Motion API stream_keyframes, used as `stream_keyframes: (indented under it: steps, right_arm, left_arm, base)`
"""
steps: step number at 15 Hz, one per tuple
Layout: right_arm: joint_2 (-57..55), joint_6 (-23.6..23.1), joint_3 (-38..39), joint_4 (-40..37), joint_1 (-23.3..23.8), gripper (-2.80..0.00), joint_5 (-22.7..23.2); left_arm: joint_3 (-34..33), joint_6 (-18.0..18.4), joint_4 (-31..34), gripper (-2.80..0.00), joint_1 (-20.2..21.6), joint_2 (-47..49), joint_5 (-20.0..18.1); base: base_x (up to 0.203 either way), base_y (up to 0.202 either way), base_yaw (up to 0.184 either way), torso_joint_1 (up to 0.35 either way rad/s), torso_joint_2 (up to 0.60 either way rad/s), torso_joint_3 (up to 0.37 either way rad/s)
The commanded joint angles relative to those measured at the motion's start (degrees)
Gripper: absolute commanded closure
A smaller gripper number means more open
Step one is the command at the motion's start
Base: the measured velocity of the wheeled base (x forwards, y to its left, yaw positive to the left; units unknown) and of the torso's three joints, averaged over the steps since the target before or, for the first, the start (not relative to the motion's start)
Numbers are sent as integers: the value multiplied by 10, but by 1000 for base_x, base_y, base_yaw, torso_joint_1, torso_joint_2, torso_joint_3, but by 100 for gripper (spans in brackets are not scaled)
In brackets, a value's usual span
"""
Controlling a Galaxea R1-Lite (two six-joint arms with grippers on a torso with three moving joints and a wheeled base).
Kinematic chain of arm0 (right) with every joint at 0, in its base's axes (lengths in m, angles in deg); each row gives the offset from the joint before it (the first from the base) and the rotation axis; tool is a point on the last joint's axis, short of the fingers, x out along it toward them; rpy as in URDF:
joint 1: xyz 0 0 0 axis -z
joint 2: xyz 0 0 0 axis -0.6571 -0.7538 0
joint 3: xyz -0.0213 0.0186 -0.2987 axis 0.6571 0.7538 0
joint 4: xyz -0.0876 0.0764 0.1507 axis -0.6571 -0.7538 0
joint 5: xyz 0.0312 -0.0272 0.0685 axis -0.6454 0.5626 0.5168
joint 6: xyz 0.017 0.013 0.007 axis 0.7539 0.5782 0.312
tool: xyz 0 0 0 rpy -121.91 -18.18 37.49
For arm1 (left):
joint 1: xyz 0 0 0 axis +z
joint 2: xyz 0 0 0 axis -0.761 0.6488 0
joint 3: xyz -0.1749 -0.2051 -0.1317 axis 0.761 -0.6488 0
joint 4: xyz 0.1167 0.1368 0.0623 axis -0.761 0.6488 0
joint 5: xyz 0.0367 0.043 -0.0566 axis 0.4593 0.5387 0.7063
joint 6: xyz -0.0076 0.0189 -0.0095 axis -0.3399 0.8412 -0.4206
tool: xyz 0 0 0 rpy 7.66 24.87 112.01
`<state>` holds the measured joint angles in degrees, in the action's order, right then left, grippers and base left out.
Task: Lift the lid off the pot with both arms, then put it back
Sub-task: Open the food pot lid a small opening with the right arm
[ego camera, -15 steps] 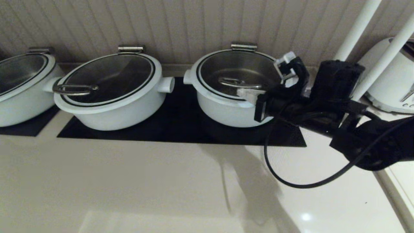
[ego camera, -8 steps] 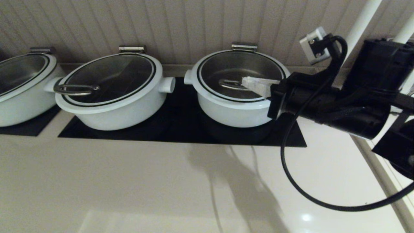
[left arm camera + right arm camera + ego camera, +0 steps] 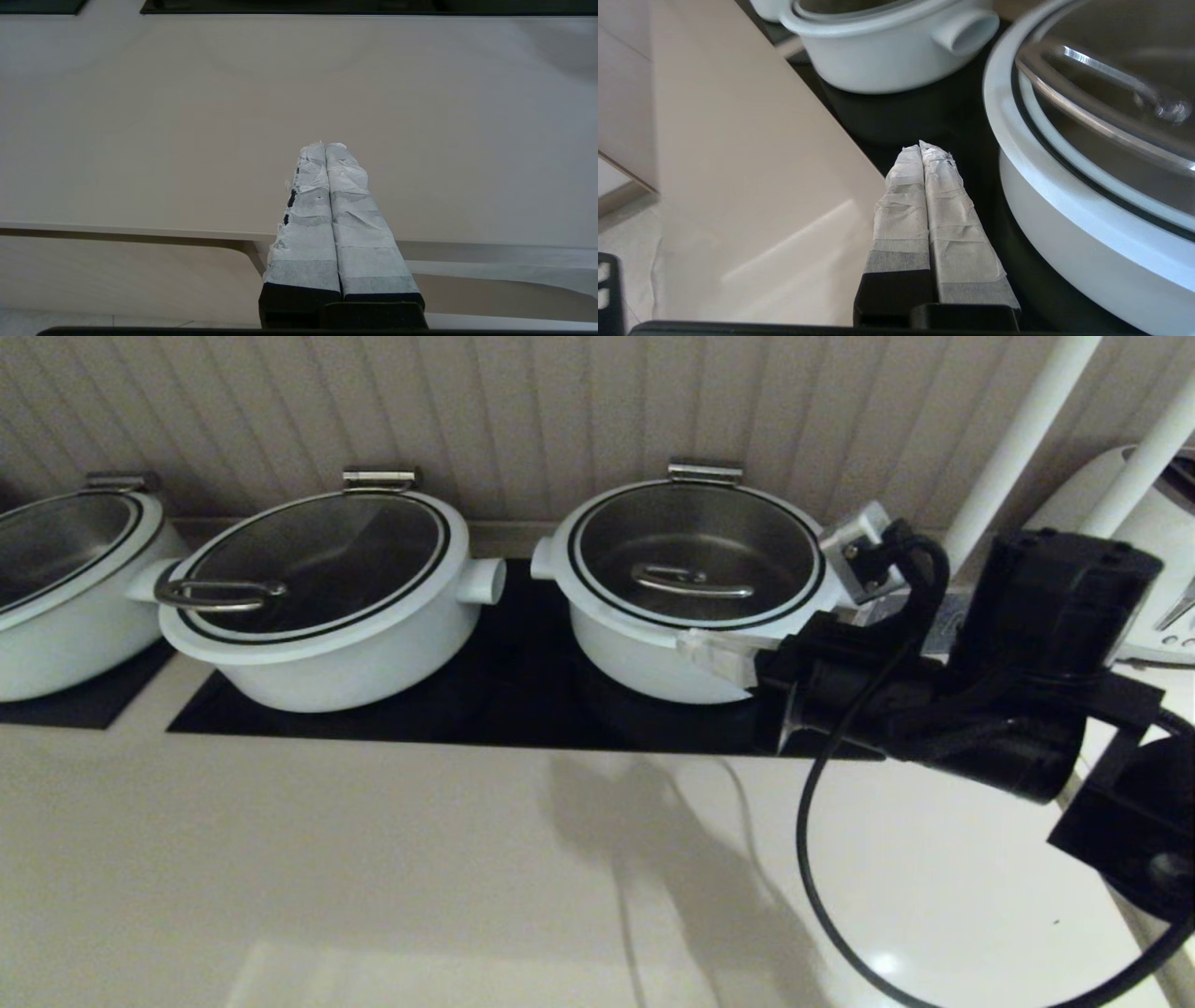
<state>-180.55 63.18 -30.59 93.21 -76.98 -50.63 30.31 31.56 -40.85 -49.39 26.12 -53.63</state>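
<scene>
The deep white pot point(image 3: 653, 663) stands on a black mat at the back right of the counter. Its glass lid point(image 3: 695, 537), with a steel bar handle point(image 3: 691, 581), sits flat on it. My right gripper point(image 3: 686, 644) is shut and empty, its taped tips in front of the pot's near wall, below the rim. In the right wrist view the gripper point(image 3: 922, 148) is beside the pot wall point(image 3: 1087, 242), apart from it. My left gripper point(image 3: 324, 147) is shut and empty, low over the counter's front part, out of the head view.
A wider white pot point(image 3: 317, 644) with a loop-handled lid stands left of the task pot, another point(image 3: 56, 644) at far left. The black mat point(image 3: 504, 700) lies under the first, a separate one under the other. A white appliance point(image 3: 1139, 551) and two white poles stand at the right. A loose cable point(image 3: 812, 859) hangs from my right arm.
My right gripper rose from the pot's near rim to over the lid, then dropped to in front of the pot's wall. The lid has stayed on the pot.
</scene>
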Motion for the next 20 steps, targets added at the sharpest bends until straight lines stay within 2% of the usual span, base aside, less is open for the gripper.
stream_keyframes:
  steps: [1, 12, 20]
  right_arm:
    - [-31, -1, -8, 6, 5, 0, 1]
    - [-102, -3, -69, 8, 82, 0, -2]
    - [-133, -3, -118, 40, 87, 0, -10]
  left_arm:
    - [0, 0, 0, 0, 0, 0, 0]
    - [0, 0, 0, 0, 0, 0, 0]
    - [0, 0, 0, 0, 0, 0, 0]
  base:
    - [0, 0, 0, 0, 0, 0]
    - [0, 0, 0, 0, 0, 0]
    - [0, 0, 0, 0, 0, 0]
